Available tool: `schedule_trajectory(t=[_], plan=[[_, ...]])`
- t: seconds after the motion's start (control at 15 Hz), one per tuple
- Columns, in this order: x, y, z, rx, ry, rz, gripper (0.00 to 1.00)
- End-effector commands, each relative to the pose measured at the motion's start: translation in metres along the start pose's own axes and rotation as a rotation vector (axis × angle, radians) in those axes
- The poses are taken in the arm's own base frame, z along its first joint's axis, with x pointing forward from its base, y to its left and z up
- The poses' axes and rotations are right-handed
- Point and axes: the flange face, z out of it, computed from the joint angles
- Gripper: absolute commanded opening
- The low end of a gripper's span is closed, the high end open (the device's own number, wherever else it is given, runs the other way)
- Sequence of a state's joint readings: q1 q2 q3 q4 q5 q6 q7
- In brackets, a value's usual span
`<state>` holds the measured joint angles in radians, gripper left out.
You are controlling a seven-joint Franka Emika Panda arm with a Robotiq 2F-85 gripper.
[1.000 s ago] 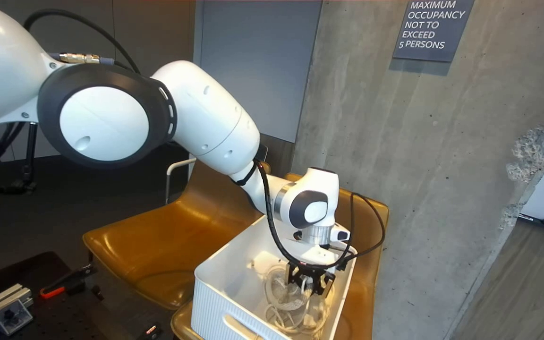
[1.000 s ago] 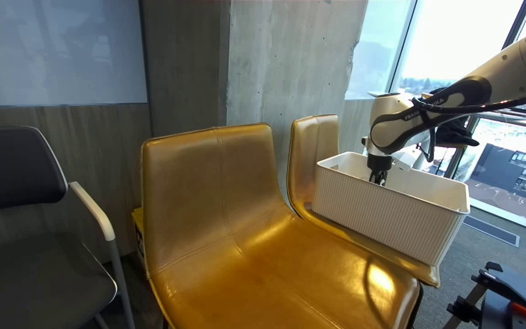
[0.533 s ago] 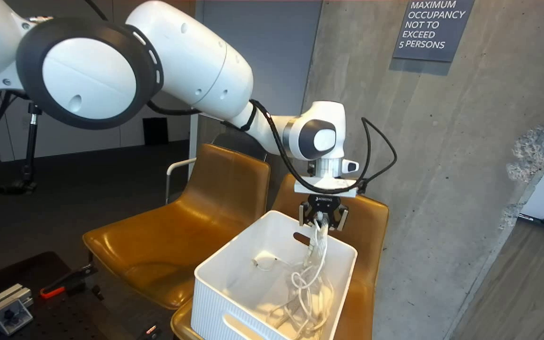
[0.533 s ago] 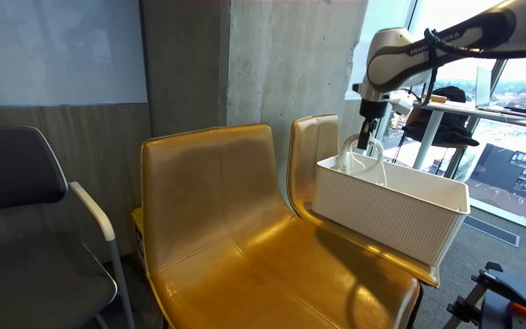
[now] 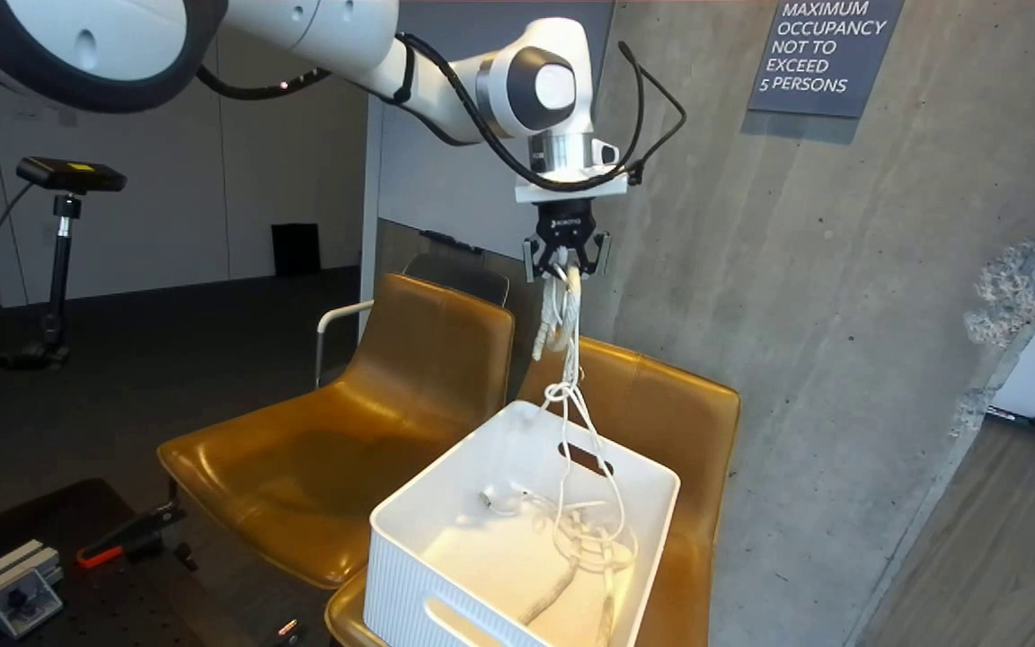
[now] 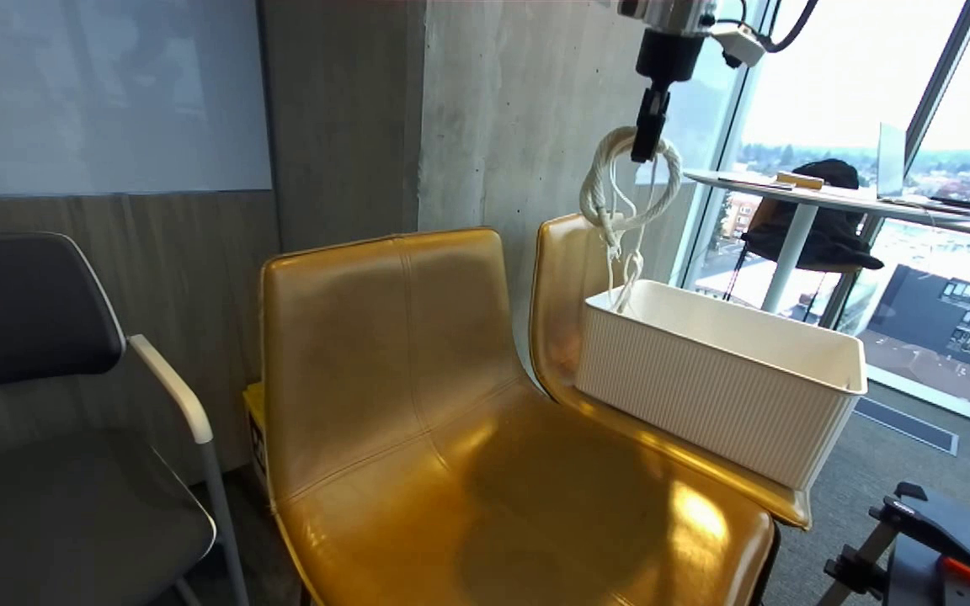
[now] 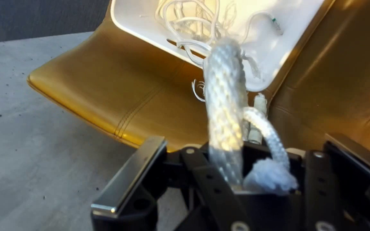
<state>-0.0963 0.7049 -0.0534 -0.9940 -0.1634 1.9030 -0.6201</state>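
Tool: my black two-finger tool [image 5: 566, 262] is closed, gripping a thick white braided rope coil [image 6: 594, 192] by its top; the fingertips poke into the ring.
Coil: it hangs directly below my tool, and in an exterior view it spreads to both sides of the fingers, wider on the left.
Wrist view: the thick rope stands between my fingers, and a fluffy white frayed rope end [image 7: 270, 176] sits just to the right of it.
Thin cords: slender white cords [image 5: 571, 364] drop from the coil, tangle in a loose knot, then run down into a white ribbed rectangular plastic box [image 5: 414, 575].
Box: it stands on a tan leather chair [image 5: 661, 386]; in an exterior view the coil I hold is over its far end, above and apart from the rim.
Box floor: thick pale rope lengths [image 5: 551, 595] lie there, toward the right side, well below my tool; I cannot tell whether they join the coil.
Cord end: a thin white cord with a green band [image 7: 274, 20] lies inside the box, apart from my tool.
Neighbour: a second tan leather chair [image 5: 302, 458] stands just left of the box in an exterior view.
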Motion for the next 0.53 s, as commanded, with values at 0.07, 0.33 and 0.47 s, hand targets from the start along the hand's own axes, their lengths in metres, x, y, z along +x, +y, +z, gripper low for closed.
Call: schedule_trajectory(t=[0.07, 0.33, 0.47], plan=[[0.04, -0.081, -0.085, -0.053, 0.043, -0.146, 0.0], [0.079, -0.185, -0.138, -0.091, 0.1, -0.331, 0.0], [0.092, -0.245, -0.152, -0.093, 0.115, -0.42, 0.0]])
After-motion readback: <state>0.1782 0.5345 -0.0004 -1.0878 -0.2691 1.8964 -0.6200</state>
